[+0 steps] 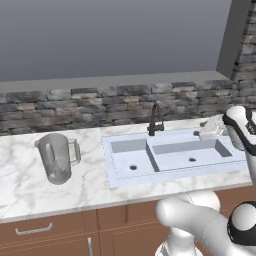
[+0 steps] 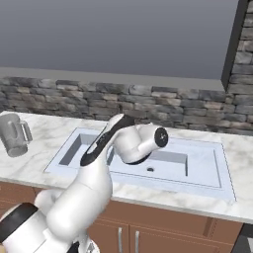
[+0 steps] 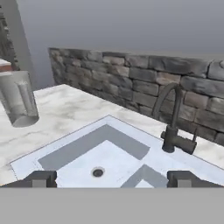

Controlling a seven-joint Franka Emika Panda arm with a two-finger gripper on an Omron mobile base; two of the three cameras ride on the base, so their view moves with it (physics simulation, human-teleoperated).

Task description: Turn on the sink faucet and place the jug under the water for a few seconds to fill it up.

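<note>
The translucent grey jug [image 1: 57, 157] stands upright on the marble counter left of the sink [image 1: 116, 177], with its handle to the right. It also appears at the far left as the jug [image 2: 14, 133] and the jug [image 3: 19, 100]. The dark gooseneck sink faucet [image 1: 155, 120] rises behind the divider between the two basins; no water runs from the faucet [image 3: 175, 120]. My gripper [image 3: 111, 179] is open and empty, its fingertips [image 3: 41, 178] wide apart. It hovers over the sink's right part, looking across the basin toward the faucet and the jug. My arm hides the faucet in the right base view.
A grey stone backsplash [image 1: 100, 102] runs behind the counter. Wooden cabinet fronts with a drawer handle [image 1: 34, 230] sit below the counter edge. A stone wall column [image 1: 245, 45] stands at the right end. Bare marble counter [image 1: 90, 185] lies between jug and sink.
</note>
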